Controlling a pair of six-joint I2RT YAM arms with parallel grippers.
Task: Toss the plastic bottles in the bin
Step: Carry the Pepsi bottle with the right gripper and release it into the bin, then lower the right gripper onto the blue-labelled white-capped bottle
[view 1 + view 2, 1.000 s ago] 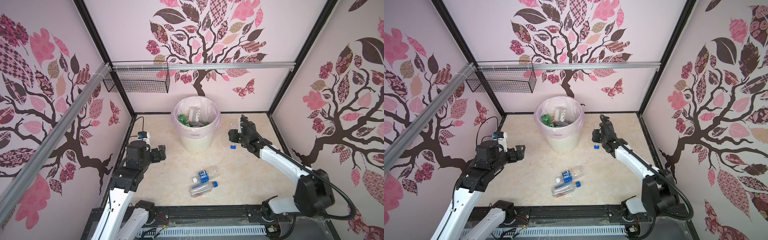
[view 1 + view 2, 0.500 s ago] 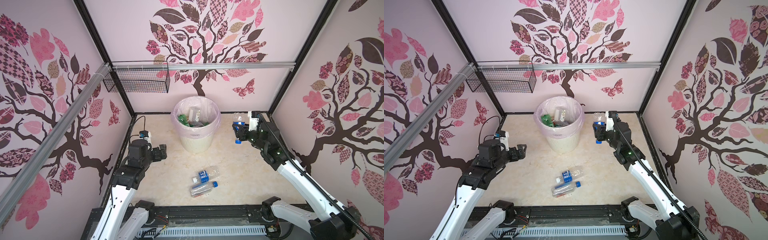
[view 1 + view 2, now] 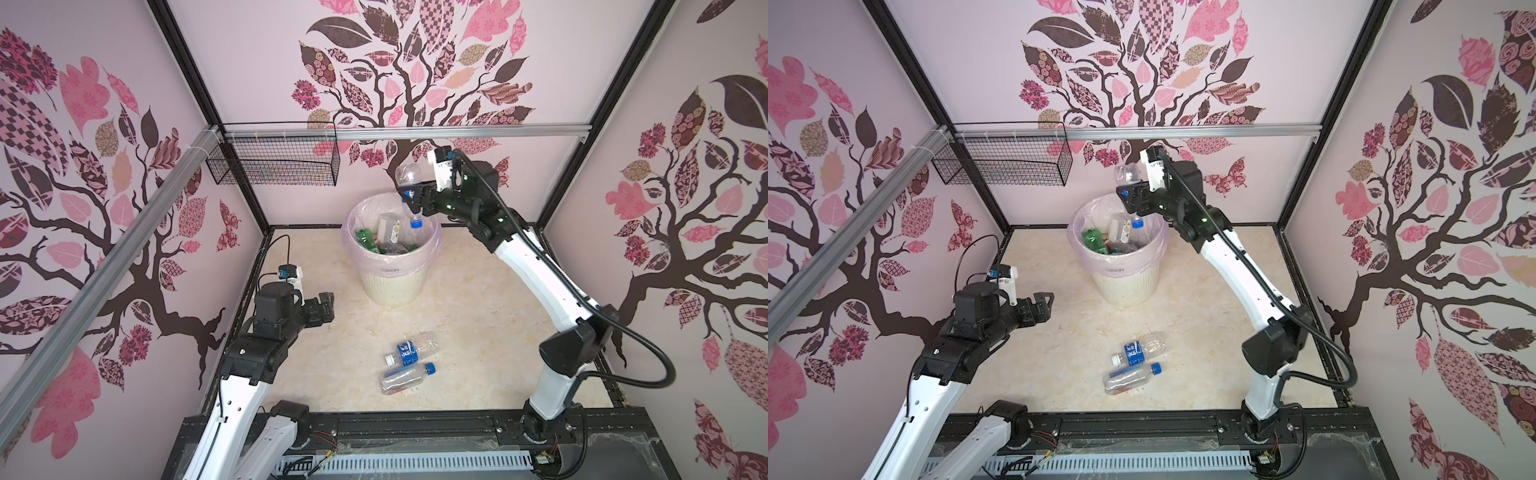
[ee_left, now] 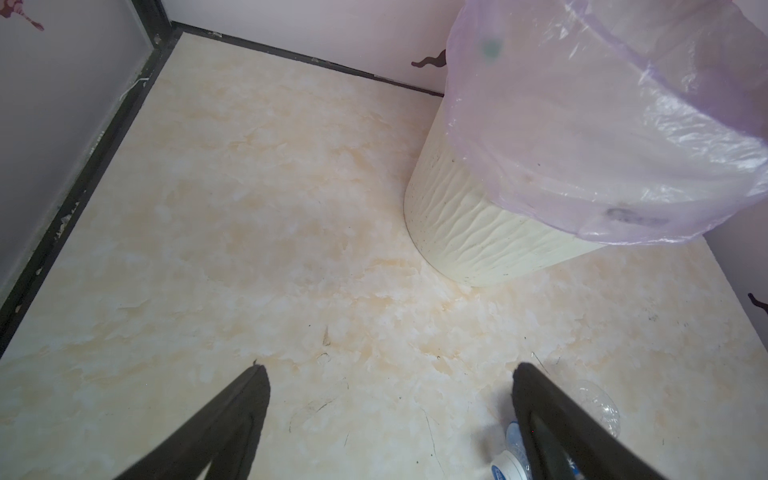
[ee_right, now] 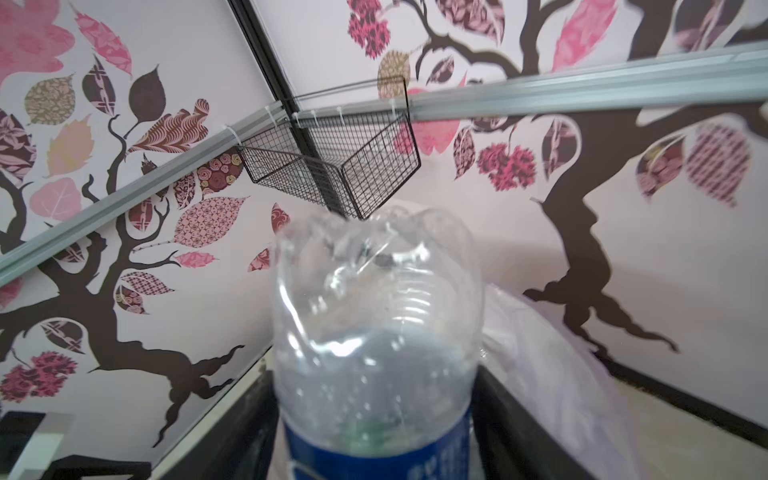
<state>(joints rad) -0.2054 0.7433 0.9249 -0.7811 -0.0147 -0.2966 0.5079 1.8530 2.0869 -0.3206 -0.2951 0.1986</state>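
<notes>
A clear plastic bottle (image 3: 408, 178) with a blue label hangs cap down over the right rim of the cream bin (image 3: 392, 286). My right gripper (image 3: 412, 200) is shut on it at the label. In the right wrist view its base (image 5: 374, 299) points away and both fingers (image 5: 505, 419) touch its sides. The bin (image 3: 1129, 286) holds green and clear bottles. Two more clear bottles lie on the floor: a white-capped one (image 3: 411, 351) and a blue-capped one (image 3: 405, 376). Left of the bin, my left gripper (image 3: 326, 308) hovers open with nothing in it. One fingertip (image 4: 536, 399) hides part of the white-capped bottle (image 4: 512, 451).
A black wire basket (image 3: 274, 166) hangs from the aluminium rail at the back left wall. Patterned walls close in the marble floor (image 3: 478, 332) on three sides. A black rail (image 3: 415, 424) runs along the front edge.
My right arm has risen from the floor right of the bin to above its rim, carrying the bottle, which now points cap down. The left arm has barely moved.
</notes>
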